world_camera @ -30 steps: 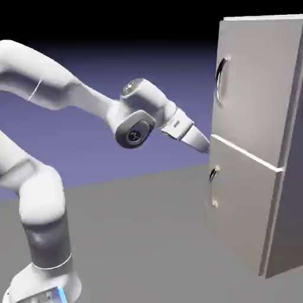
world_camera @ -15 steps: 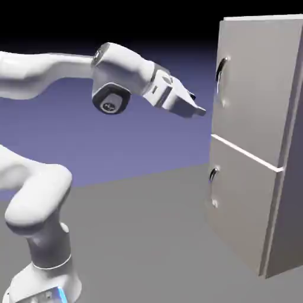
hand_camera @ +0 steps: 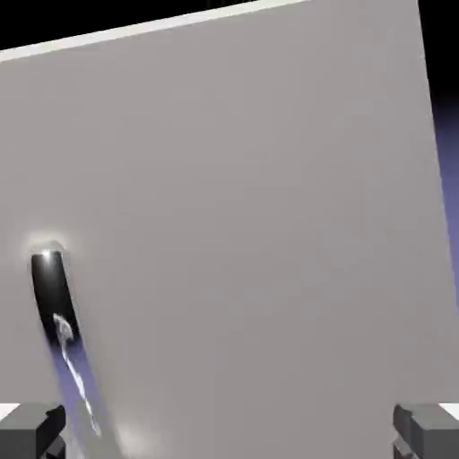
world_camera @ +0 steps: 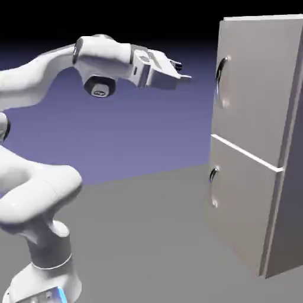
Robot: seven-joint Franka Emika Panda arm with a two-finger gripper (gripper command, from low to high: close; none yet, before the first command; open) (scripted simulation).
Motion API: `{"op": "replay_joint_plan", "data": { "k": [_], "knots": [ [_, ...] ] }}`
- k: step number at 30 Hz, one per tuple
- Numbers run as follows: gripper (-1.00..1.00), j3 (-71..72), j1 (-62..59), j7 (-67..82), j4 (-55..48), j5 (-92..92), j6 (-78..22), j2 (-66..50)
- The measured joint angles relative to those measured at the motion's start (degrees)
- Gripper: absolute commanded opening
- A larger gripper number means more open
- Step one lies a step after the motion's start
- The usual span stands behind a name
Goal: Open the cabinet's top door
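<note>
The tall light-grey cabinet (world_camera: 260, 142) stands at the exterior view's right, both doors flush. Its top door (world_camera: 248, 89) carries a long curved metal handle (world_camera: 221, 80) near its left edge. My gripper (world_camera: 182, 74) hangs level with that handle, a short gap to its left, pointing at the door, open and holding nothing. The hand view is filled by the top door (hand_camera: 251, 206); the upper end of the dark shiny handle (hand_camera: 56, 305) shows at lower left. Both fingertips (hand_camera: 31, 428) sit wide apart at the bottom corners.
Below the pale seam (world_camera: 245, 154) is the shorter lower door (world_camera: 237, 201) with a small handle (world_camera: 213, 174). The grey floor (world_camera: 148, 237) spreads between the robot's base and the cabinet.
The hand has risen from the seam's height to the top handle's height and levelled out, drawing back slightly left. The jaws stayed open; the cabinet doors have not moved.
</note>
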State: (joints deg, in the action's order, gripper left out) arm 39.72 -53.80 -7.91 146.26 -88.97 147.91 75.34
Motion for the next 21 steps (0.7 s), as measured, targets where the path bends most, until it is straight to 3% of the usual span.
{"op": "replay_joint_plan", "data": {
  "k": [17,21],
  "knots": [
    [0.0,18.92,-25.95,16.45,-7.02,-42.36,-12.43,20.32],
    [0.0,20.52,-30.42,16.87,-11.31,-45.17,-12.28,19.74]
  ]
}}
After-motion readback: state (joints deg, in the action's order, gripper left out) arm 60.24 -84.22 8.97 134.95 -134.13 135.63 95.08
